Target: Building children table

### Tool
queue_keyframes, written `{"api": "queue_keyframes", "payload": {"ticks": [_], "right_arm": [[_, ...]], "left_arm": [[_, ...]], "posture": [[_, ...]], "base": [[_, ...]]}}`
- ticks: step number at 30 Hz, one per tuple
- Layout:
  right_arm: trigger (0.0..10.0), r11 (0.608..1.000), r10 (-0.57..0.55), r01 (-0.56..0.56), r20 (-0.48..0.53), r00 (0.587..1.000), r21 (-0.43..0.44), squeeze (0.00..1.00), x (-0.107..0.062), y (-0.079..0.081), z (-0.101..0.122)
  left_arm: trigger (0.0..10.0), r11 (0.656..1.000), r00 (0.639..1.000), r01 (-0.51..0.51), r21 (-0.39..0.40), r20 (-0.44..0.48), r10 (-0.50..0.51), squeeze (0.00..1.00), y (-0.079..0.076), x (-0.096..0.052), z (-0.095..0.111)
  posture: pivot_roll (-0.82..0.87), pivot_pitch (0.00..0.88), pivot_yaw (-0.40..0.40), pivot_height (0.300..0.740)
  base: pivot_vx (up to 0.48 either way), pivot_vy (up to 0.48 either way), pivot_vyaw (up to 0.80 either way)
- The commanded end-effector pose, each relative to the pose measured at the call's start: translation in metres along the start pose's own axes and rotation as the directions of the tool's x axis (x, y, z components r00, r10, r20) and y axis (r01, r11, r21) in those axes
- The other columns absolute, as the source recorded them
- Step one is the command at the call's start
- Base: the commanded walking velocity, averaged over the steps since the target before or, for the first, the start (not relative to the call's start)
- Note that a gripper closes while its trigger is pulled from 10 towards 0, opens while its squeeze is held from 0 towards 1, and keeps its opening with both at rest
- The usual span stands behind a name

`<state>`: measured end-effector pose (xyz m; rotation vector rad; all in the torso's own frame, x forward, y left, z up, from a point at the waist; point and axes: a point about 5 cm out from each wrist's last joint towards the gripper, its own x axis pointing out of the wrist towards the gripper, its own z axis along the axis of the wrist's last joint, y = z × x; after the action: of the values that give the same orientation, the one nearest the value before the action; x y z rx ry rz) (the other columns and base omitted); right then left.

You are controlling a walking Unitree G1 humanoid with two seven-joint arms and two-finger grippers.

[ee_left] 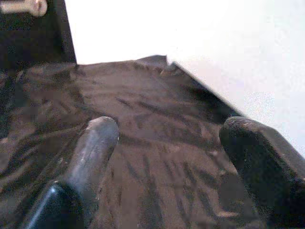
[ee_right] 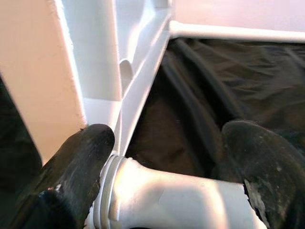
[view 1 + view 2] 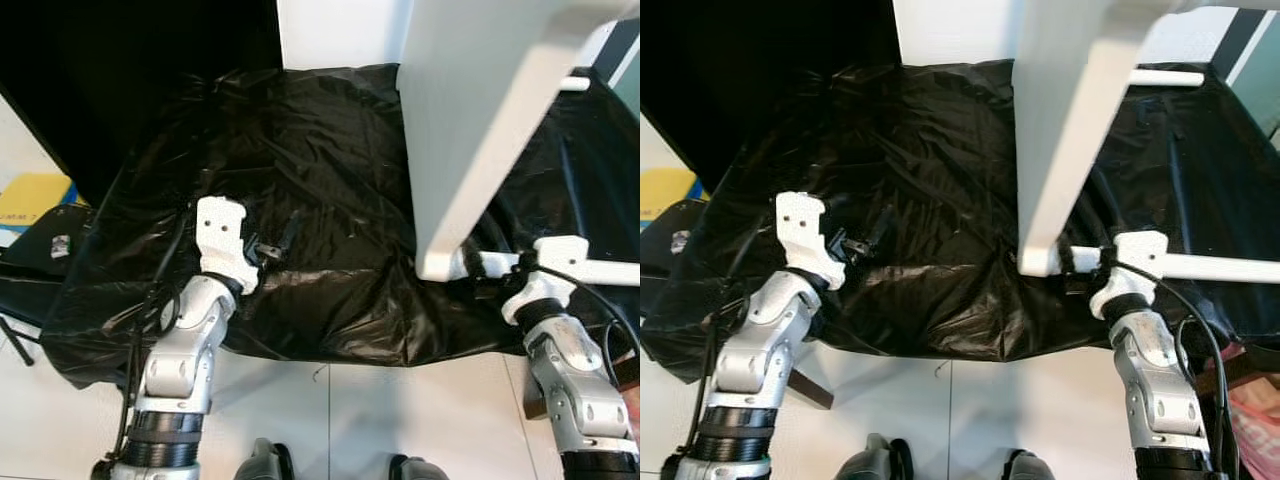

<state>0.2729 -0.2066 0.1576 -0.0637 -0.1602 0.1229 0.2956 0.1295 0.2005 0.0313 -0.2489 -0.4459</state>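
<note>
1. Left eye view: We take the white table top as our landmark. It stands tilted up on its edge over the black plastic sheet. A white table leg sticks out sideways from the low corner of the table top, and its long way runs straight toward our right. Our right gripper is right at that corner, on the leg. Our left gripper is well apart from the table top, out on the sheet on its left. So the right arm is much nearer to the job.

2. Right eye view: We see the same thing here. The right gripper sits where the leg meets the low corner of the table top. A second white leg sticks out from the far side of the table top, also pointing right. The left gripper hangs over the bare sheet.

3. Left wrist view: The 2 black fingers of the left gripper are wide apart and hold nothing. The table top is just beyond them, and the sheet lies under them.

4. Right wrist view: The right gripper's fingers are wide apart and lie across the round leg, not gripping it. The leg's end meets the table top at the left, by the left finger. We think the next move is to turn or push the leg in tight.
</note>
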Motion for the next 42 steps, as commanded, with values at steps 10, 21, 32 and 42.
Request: {"api": "queue_keyframes", "payload": {"ticks": [10, 21, 32, 42], "right_arm": [[10.0, 0.974, 0.226, -0.228, -0.08, 0.971, -0.012, 0.0, -0.018, 0.004, -0.007], [10.0, 0.953, 0.296, -0.296, 0.004, 0.955, 0.068, 0.0, 0.013, 0.06, 0.001], [10.0, 0.993, -0.113, 0.112, 0.024, 0.993, 0.041, 0.0, 0.041, 0.089, -0.008], [10.0, 0.963, -0.262, 0.259, 0.029, 0.965, 0.076, 0.0, 0.073, 0.109, -0.016]], "left_arm": [[10.0, 0.978, 0.979, 0.198, 0.062, -0.064, -0.194, 0.0, -0.024, -0.014, -0.001], [10.0, 0.967, 0.969, 0.245, 0.076, -0.053, -0.241, 0.0, -0.038, -0.018, 0.001], [10.0, 0.973, 0.977, 0.215, 0.088, -0.034, -0.212, 0.0, -0.039, -0.023, 0.005], [10.0, 0.969, 0.974, 0.225, 0.097, -0.021, -0.224, 0.0, -0.039, -0.017, 0.008]], "posture": [[0.01, 0.142, 0.001, 0.74], [0.03, 0.124, -0.037, 0.74], [0.1, 0.103, -0.078, 0.74], [0.09, 0.11, -0.049, 0.74]], "base": [[0.0, 0.0, 0.0], [0.0, 0.0, 0.0], [0.0, 0.0, 0.0], [0.0, 0.0, 0.0]]}}
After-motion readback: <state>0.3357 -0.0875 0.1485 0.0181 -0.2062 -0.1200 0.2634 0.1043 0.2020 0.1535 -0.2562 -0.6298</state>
